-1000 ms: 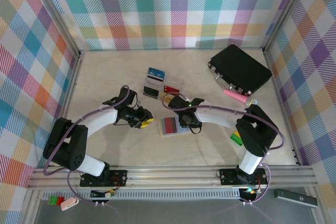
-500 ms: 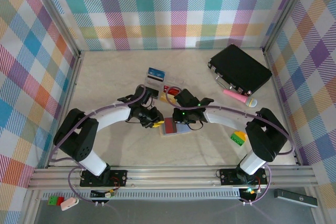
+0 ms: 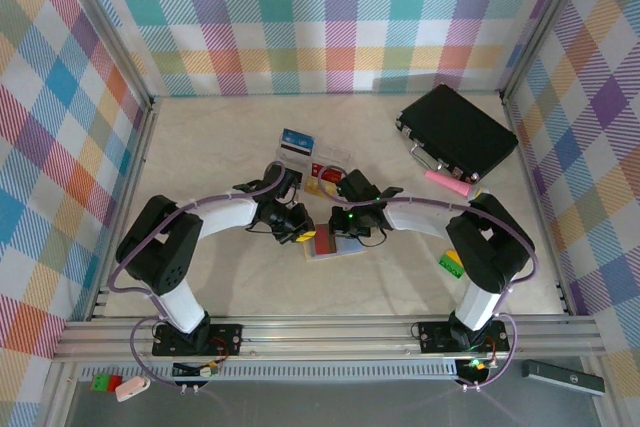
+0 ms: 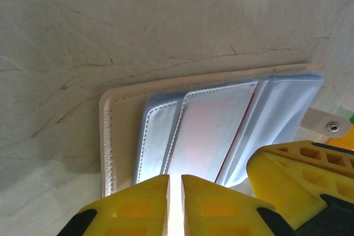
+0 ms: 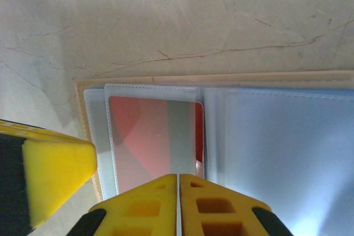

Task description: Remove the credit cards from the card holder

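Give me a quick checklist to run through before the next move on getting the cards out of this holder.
1. Card holder lying open: ok.
2. Red card out of its clear sleeve: not ok, it sits fully inside.
3. Left pincer slightly open at the holder's near edge: ok.
4. Right pincer shut at the red card's near edge: ok.
5. Either pincer actually gripping a card or sleeve: cannot tell.

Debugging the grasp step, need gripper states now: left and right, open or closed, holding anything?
Left gripper: slightly open at the card holder edge; grip on it cannot be told.
Right gripper: closed over the card holder; grip cannot be told.
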Tool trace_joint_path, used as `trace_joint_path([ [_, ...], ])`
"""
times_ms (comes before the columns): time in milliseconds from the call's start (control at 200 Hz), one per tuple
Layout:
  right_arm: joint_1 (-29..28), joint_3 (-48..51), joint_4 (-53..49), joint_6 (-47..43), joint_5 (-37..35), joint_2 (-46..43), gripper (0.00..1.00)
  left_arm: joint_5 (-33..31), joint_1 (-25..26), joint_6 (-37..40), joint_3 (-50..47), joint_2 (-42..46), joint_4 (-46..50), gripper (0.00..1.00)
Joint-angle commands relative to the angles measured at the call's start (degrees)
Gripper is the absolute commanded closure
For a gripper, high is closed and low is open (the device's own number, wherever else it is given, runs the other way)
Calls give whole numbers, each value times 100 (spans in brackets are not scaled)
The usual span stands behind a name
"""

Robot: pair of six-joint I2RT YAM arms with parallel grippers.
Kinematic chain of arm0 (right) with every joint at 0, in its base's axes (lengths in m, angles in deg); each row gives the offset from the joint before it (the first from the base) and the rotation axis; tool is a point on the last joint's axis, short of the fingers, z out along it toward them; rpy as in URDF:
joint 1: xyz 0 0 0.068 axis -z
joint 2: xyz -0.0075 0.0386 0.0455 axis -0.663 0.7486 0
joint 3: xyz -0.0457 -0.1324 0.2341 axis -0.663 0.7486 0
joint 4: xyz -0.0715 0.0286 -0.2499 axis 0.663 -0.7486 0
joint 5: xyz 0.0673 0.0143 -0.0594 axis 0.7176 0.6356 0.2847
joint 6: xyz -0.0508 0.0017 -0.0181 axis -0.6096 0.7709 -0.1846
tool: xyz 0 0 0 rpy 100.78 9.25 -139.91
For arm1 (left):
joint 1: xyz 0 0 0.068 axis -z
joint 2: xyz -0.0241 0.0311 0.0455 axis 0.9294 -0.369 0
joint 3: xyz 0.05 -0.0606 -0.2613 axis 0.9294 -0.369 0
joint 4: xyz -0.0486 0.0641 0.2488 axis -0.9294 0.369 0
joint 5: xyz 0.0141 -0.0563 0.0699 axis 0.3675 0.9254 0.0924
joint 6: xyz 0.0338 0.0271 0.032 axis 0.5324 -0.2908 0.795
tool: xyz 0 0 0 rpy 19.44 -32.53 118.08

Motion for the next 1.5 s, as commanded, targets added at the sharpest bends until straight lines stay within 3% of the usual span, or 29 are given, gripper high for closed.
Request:
trace_joint_path([
  [0,40,53,145,-63,125,143,90,29,66,-108,53,-131,-219,86],
  [570,193,350,370,205,3,145,84,-487,58,146,-364,-221,210,88],
  [895,281,510,755,202,518,138,85,-523,58,255,-249,-182,378,88],
  [1120,290,490,844,128,766,149,85,-953,58,416,85,462,1013,87],
  [1300,306,515,911,148,770,145,83,-319,83,428,130,437,721,87],
  [1495,308,553,1047,201,906,195,83,-380,93,402,132,263,675,87],
])
